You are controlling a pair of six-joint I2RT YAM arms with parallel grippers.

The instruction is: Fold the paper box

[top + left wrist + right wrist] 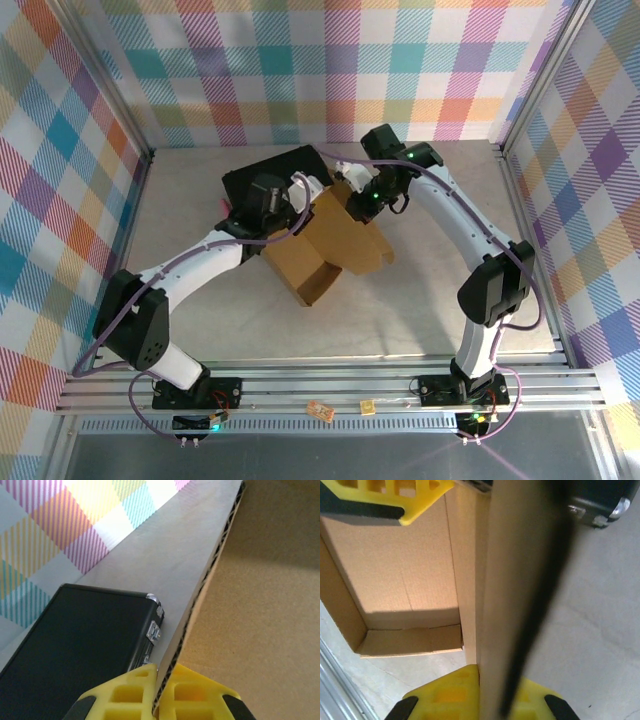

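Partly hidden paper box [338, 243], left end effector [161, 674] and right end effector [489, 672] tight on its walls.

Robot lab test cell. Plaid-print walls [300, 60] and an aluminium frame [330, 385] box in a grey tabletop [430, 300]. Left arm [190, 265] and right arm [480, 240] are bolted at the front rail.

Plain brown paper box [335, 250], black case [75, 645] with silver corner trim, bright yellow fingers [125, 695], pale grey bench [180, 200], pastel plaid walls [300, 60], white-and-black arms [195, 258].
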